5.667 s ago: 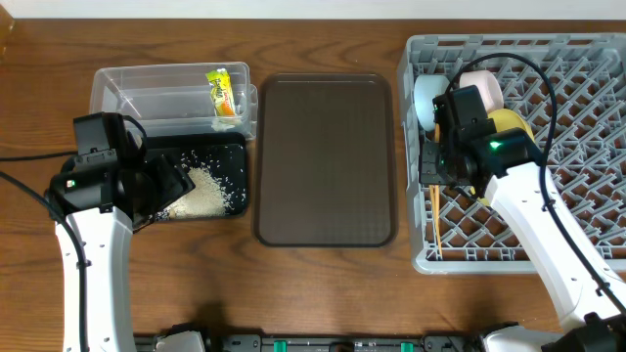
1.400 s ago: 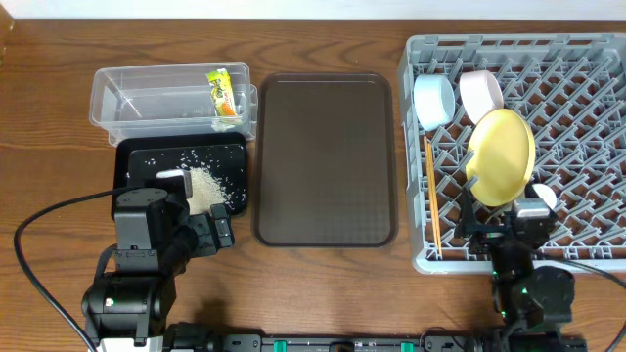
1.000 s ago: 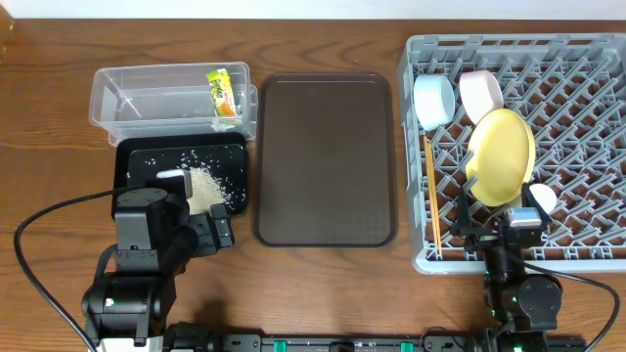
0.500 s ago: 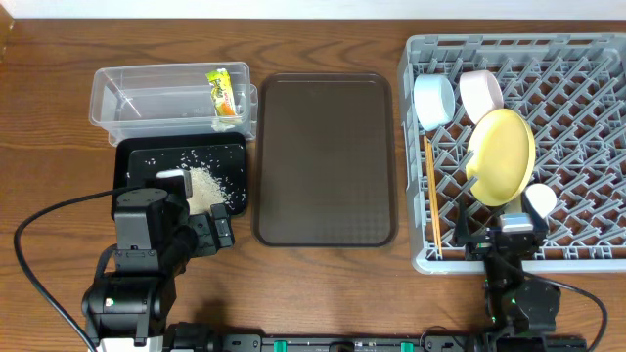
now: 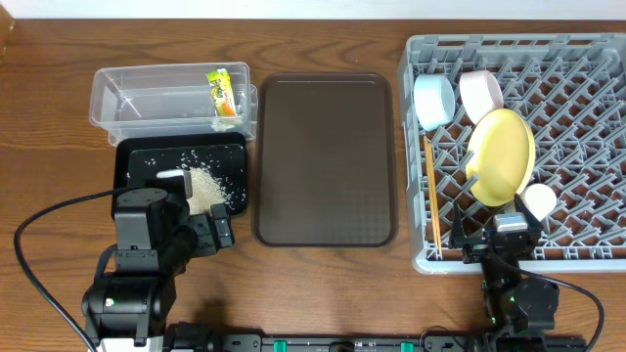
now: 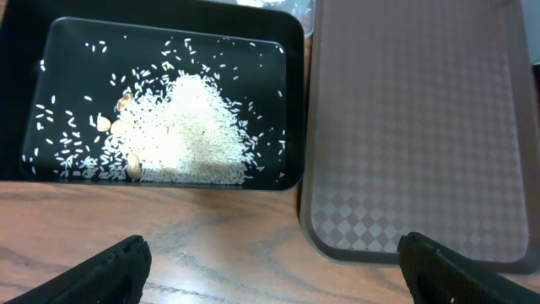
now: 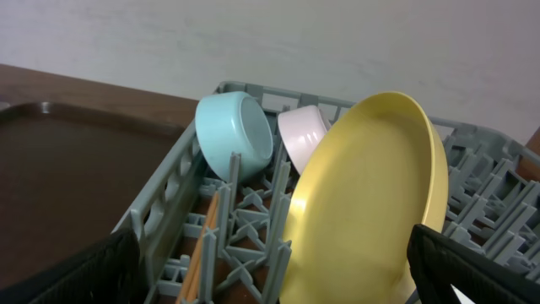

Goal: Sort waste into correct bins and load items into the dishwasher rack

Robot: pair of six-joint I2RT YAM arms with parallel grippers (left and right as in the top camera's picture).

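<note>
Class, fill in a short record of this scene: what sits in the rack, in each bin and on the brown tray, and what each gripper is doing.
rack: plate on edge, blue bowl, pink bowl, cup, chopsticks
tub: wrapper
black tray: rice
brown tray: bare
left gripper: open, holding nothing, by the black tray's near edge
right gripper: open, holding nothing, at the rack's near edge
</note>
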